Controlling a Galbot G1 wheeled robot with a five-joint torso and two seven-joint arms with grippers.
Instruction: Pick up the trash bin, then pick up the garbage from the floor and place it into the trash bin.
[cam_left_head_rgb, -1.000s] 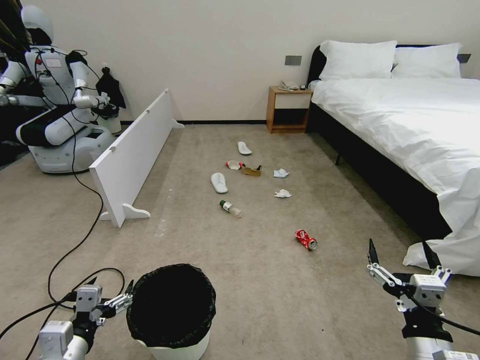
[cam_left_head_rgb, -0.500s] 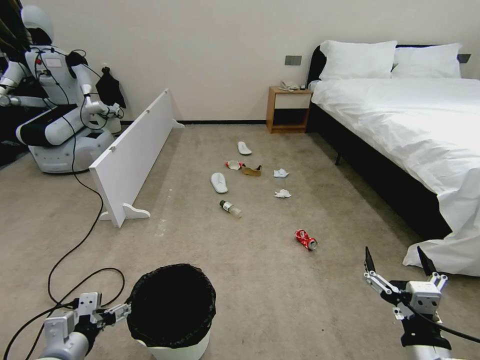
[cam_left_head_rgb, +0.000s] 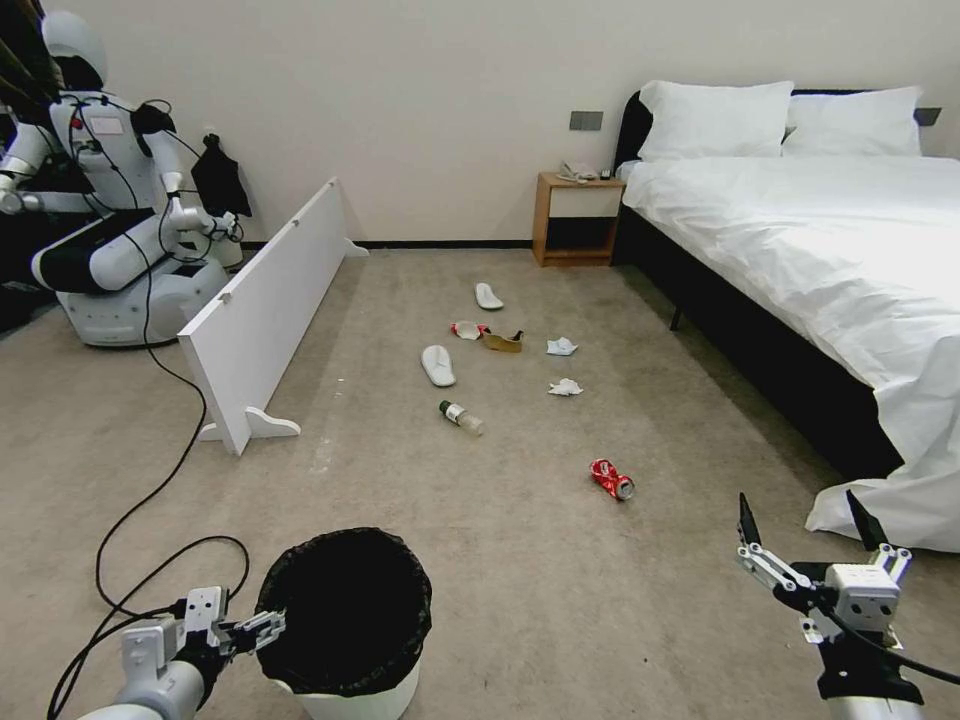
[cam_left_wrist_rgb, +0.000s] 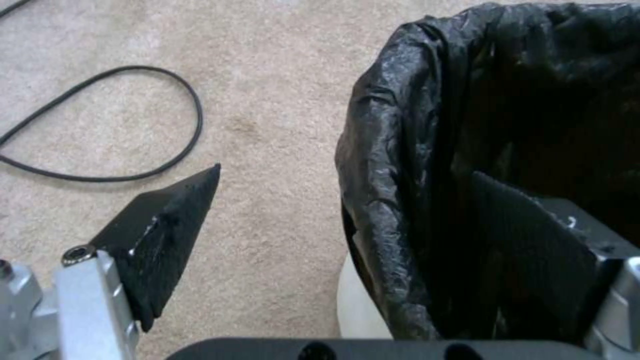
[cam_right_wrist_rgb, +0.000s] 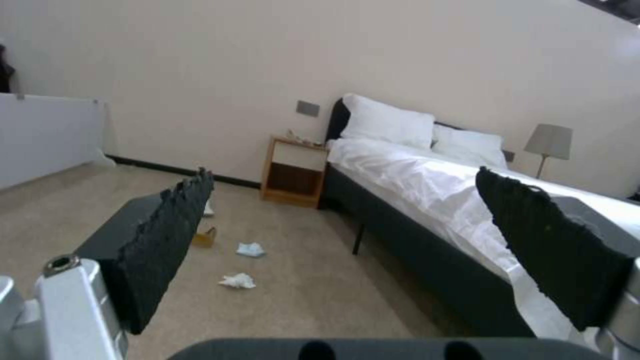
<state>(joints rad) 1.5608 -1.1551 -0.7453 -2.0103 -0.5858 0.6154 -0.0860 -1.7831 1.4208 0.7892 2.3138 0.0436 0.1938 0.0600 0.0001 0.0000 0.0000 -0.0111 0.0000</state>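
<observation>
The right gripper (cam_right_wrist_rgb: 347, 240) hangs above the carpet with its two black ridged fingers (cam_right_wrist_rgb: 167, 240) spread wide apart, nothing between them. Through the gap, at about twelve o'clock, stands a wooden nightstand (cam_right_wrist_rgb: 293, 172) against the wall, just beside a white-sheeted bed (cam_right_wrist_rgb: 427, 185) at one o'clock. Nearer lie two crumpled white tissues (cam_right_wrist_rgb: 237, 281), and a brown paper scrap (cam_right_wrist_rgb: 205, 237) at eleven o'clock.

light: bright, even | glare: white bed (cam_left_head_rgb: 820, 240) (washed out) | shadows: soft
</observation>
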